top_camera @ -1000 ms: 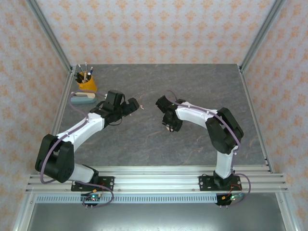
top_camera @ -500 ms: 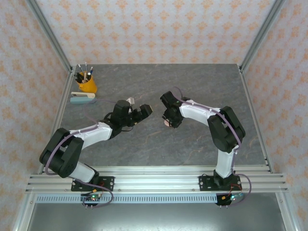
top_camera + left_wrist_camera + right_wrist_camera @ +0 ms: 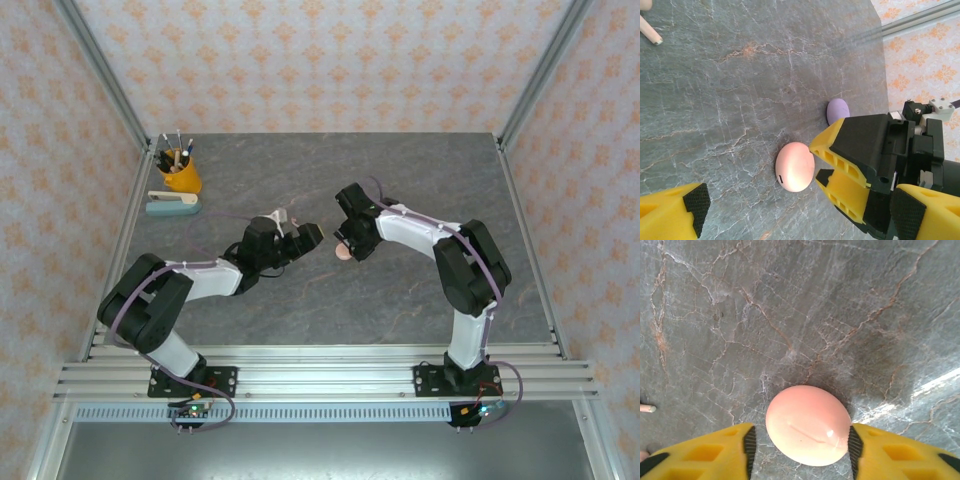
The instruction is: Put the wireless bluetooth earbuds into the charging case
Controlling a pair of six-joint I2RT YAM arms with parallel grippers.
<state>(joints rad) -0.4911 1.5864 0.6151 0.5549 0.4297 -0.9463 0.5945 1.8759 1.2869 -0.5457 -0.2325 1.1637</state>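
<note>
The pale pink round charging case (image 3: 807, 425) lies shut on the grey marble table (image 3: 400, 180). My right gripper (image 3: 800, 452) is open and straddles it: the right pad (image 3: 855, 450) is at its edge, the left pad (image 3: 749, 447) a small gap away. In the top view the case (image 3: 343, 253) shows just below the right gripper (image 3: 347, 240). My left gripper (image 3: 800, 220) is wide open, holds nothing, and hovers close beside the case (image 3: 795, 166). A pale pink earbud (image 3: 650, 32) lies apart at the frame's top left; its stem tip (image 3: 646, 409) also pokes in at the left edge.
A purple round case (image 3: 838, 110) sits on the table just beyond the right gripper's yellow fingers (image 3: 850, 165). A yellow cup of pens (image 3: 180, 172) and a teal and white block (image 3: 172, 203) stand at the back left. Metal rails edge the table.
My left arm has swung right and forward, bringing its gripper close to the pink case. The right gripper's jaws have widened around the case, which now rests on the table.
</note>
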